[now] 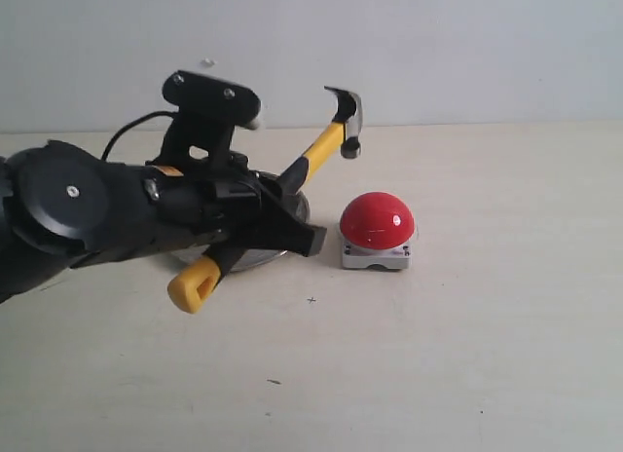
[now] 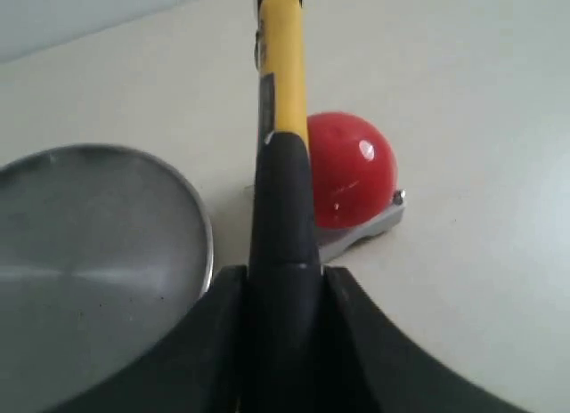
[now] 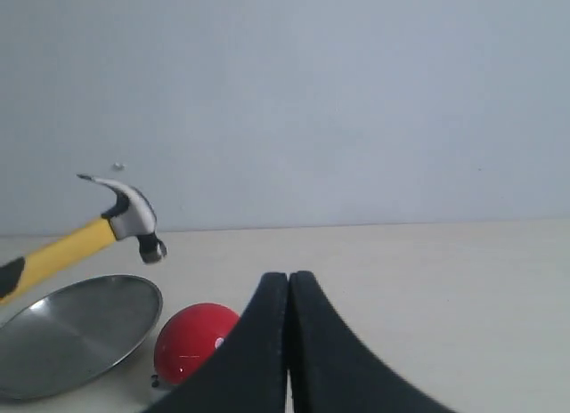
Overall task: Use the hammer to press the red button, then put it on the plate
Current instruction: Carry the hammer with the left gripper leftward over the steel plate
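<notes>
Press step pending. Your left gripper (image 2: 283, 287) is clamped on the hammer (image 1: 321, 146) by its sleeve, head raised clear of the button (image 1: 378, 220). Right gripper (image 3: 289, 293) is closed, empty. Next you must lower the head squarely onto the dome. The plate (image 2: 98, 217) lies beside.

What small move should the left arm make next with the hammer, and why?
Probably tilt the hammer down until its head meets the red button: the left gripper grips the black sleeve, and the head is raised, clear of the dome.
</notes>
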